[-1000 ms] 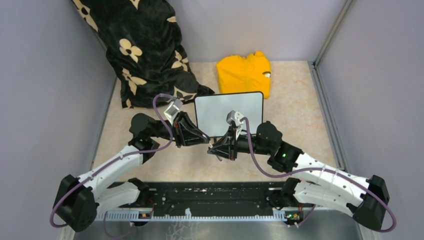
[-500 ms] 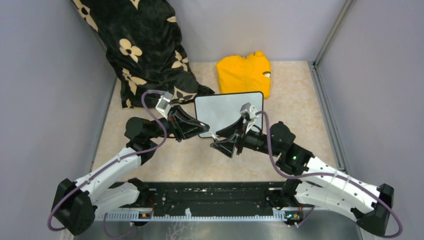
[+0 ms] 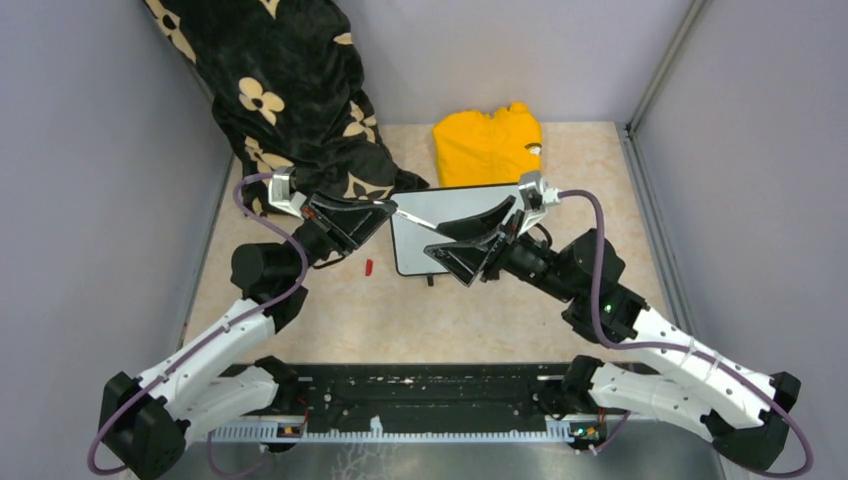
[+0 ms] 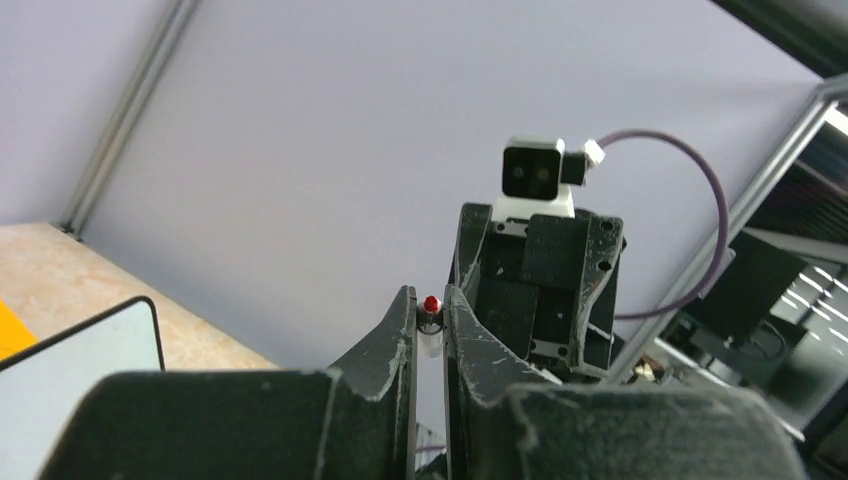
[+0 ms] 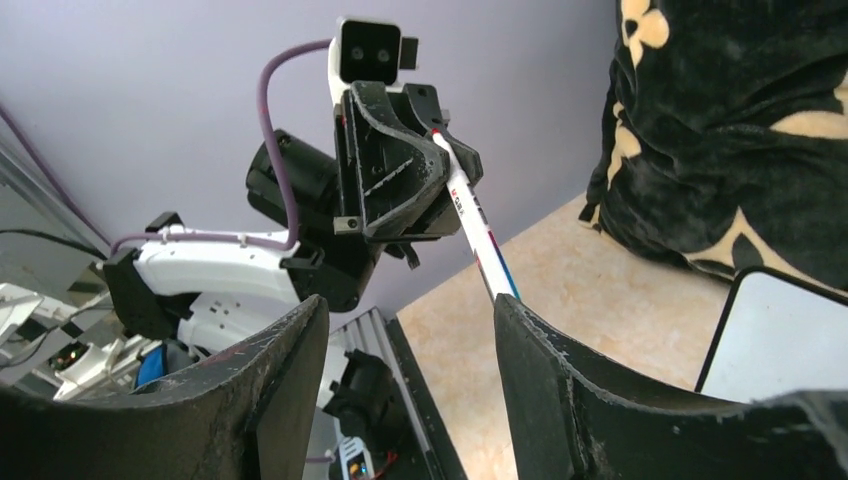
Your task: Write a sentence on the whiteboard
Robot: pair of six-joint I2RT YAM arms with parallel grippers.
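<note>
- Left gripper (image 3: 388, 208), centre-left in the overhead view, is closed on a marker (image 3: 418, 220). Its wrist view shows the two fingers nearly together, with the white barrel and a red tip pinched between them.
- The marker slants down and to the right from that gripper, crossing the upper-left corner of the whiteboard (image 3: 410, 252). Its free end reaches in among the fingers of the right gripper (image 3: 445, 245).
- The right gripper's fingers are spread wide and grip nothing. In its wrist view the marker's lower end meets the inner edge of the right-hand finger; cannot tell if they touch.
- The whiteboard lies on the surface (image 3: 600, 230) at frame centre, its visible face white. The right gripper covers its middle and part of its lower edge.
- Edges: the board's top edge sits just beside the hem of the yellow garment (image 3: 488, 148). Its upper-left corner is near the hem of the black flowered blanket (image 3: 290, 100).
- A small red piece (image 3: 368, 267) lies on the surface just left of the board's lower-left corner, apart from it and below the left gripper.
- Open room: there is a wide bare strip right of the board out to the wall rail (image 3: 651, 215). A bare band runs below the board down to the arm bases. A narrow strip is left between the blanket and the left wall.
</note>
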